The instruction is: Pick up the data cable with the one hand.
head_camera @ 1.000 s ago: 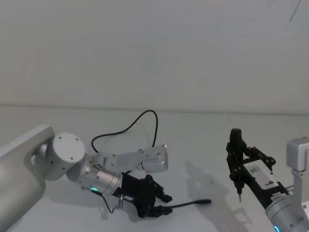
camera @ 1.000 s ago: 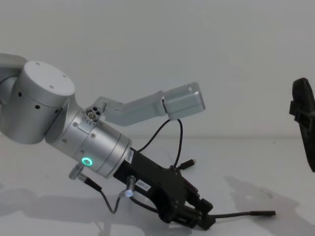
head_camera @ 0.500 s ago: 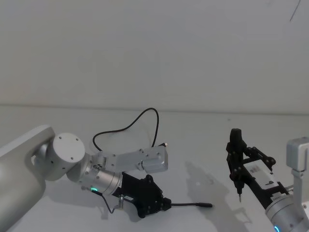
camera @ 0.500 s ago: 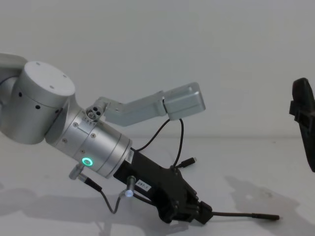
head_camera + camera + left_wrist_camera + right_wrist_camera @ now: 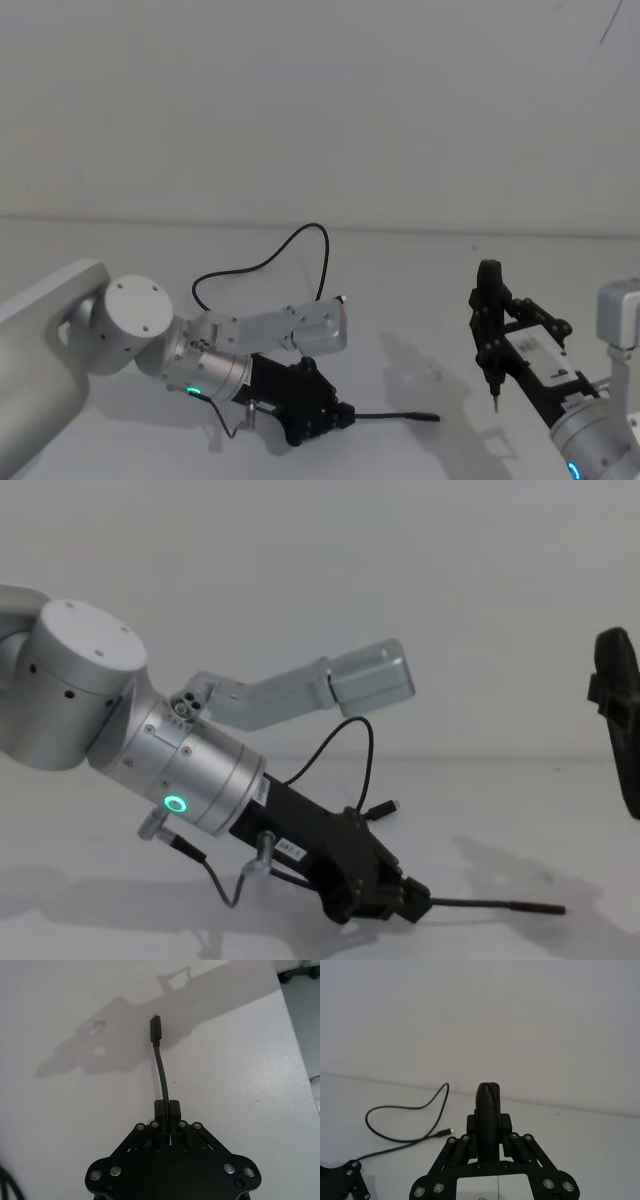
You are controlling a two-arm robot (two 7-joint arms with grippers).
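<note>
Backdrop: one plain white surface (image 5: pixel 430 290) running back to one bare pale wall (image 5: pixel 320 100).
Data cable: one thin black cord (image 5: pixel 395 416), partly raised off the surface around 6 o'clock in the head view. From the grip point, one stretch runs straight out toward 3 o'clock. The rest arcs up in a loop toward 12 o'clock behind the left arm.
Plugs: two. The black plug (image 5: pixel 155 1028) ends the straight stretch; I cannot tell whether it touches the surface. The silver-tipped plug (image 5: pixel 449 1132) ends the looped stretch and lies at about 1 o'clock from the grip.
Left pincer: one black boxy unit (image 5: pixel 345 414), low near the surface at about 6 o'clock in the head view and angled down toward 4 o'clock in the chest view. Its two fingers (image 5: pixel 174 1107) are closed tight on the data cable (image 5: pixel 161 1067), which passes between them just short of the straight stretch.
Green ring: one (image 5: pixel 176 804), glowing on the silver cylinder behind the left pincer (image 5: pixel 418 900).
Grey wire: one short lead (image 5: pixel 215 882), hanging under that cylinder, apart from the data cable (image 5: pixel 480 905).
Right pincer: one slim black unit (image 5: pixel 488 320), raised at about 4 o'clock in the head view, well apart from the cable. Its fingers are closed on a black screwdriver-like tool.
</note>
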